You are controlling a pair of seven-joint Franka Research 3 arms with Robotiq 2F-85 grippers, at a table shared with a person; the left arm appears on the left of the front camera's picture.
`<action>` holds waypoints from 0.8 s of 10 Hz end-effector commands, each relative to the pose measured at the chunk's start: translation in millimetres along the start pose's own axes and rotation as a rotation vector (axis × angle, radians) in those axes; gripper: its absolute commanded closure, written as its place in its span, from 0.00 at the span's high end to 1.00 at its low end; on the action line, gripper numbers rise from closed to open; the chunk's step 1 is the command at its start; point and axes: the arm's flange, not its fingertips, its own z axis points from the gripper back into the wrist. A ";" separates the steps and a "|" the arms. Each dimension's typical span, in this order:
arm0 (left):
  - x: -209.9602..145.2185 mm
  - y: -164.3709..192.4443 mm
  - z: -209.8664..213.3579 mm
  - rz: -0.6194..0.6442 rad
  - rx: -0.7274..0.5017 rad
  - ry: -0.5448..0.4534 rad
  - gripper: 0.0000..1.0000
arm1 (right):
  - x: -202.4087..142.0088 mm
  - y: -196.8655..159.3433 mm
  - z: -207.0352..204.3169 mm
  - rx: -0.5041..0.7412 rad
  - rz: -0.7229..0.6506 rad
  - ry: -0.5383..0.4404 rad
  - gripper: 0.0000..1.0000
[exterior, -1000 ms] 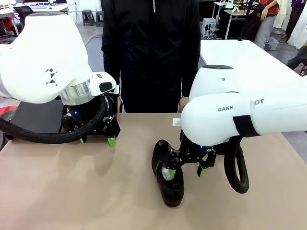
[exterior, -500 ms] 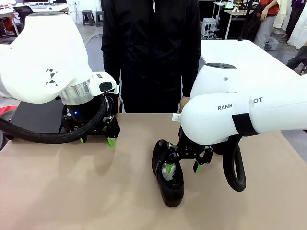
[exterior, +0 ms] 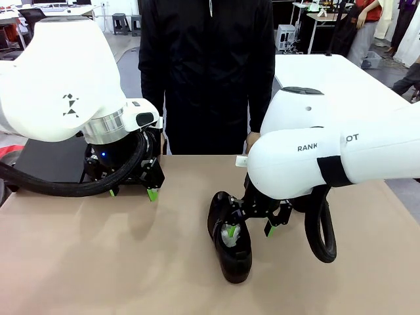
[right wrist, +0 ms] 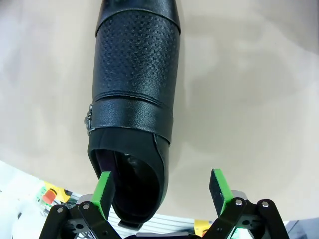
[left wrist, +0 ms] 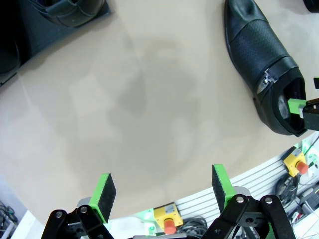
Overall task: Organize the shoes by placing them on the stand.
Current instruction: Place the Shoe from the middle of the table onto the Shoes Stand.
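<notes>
Shoe (exterior: 230,243) of glossy black leather lies on its sole on the tan worktop (exterior: 98,262), a little right of the middle, heel toward the robot and toe toward the far side. In the right wrist view the shoe (right wrist: 132,99) shows a perforated upper, a smooth strap across the instep and a small metal buckle (right wrist: 88,119) at one side. Something pale sits inside the opening in the front view.

Over the heel end hangs the right hand (exterior: 249,231), spread wide and pinching nothing. From its own wrist camera the right hand (right wrist: 162,191) has one green pad (right wrist: 103,191) at the rim of the shoe's opening and the other over bare worktop beside the shoe. I cannot tell whether the first pad touches the leather.

Well to the left, the left hand (exterior: 132,191) hovers high over bare worktop, also spread and holding nothing. Its wrist view shows the left hand (left wrist: 163,191) above the worktop, with the shoe (left wrist: 264,64) off to one side.

At the worktop's far left lies the matte-black stand (exterior: 46,161), partly hidden behind the left arm. In the left wrist view a second shoe (left wrist: 70,7), cut off by the picture's edge, rests on the stand (left wrist: 30,45).

A person in a black jacket (exterior: 207,72) stands at the far edge.
</notes>
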 end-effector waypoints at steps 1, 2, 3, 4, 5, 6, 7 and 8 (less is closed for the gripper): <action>0.9 1.2 1.1 0.001 -0.006 -0.006 1.00 | -2.0 -1.1 -2.6 0.019 -0.014 -0.011 1.00; 0.9 1.2 1.1 0.001 -0.006 -0.006 1.00 | -2.0 -1.1 -2.6 0.019 -0.014 -0.011 1.00; 0.9 1.2 1.1 0.001 -0.006 -0.006 1.00 | 0.0 0.0 0.0 0.000 0.000 0.000 1.00; 0.9 1.2 1.1 0.001 -0.006 -0.006 1.00 | -19.7 -13.8 27.6 -0.015 0.065 -0.067 1.00; 0.9 1.2 1.1 0.001 -0.006 -0.006 1.00 | -33.2 -32.8 60.6 -0.014 0.060 -0.129 1.00; 0.9 1.2 1.1 0.001 -0.006 -0.006 1.00 | -43.4 -56.7 91.3 -0.068 0.011 -0.218 1.00; 0.9 1.2 1.1 0.001 -0.006 -0.006 1.00 | -47.1 -95.0 122.5 -0.091 -0.050 -0.275 1.00; 0.2 0.2 0.1 0.000 0.000 0.000 1.00 | -51.4 -134.9 145.9 -0.083 -0.071 -0.280 1.00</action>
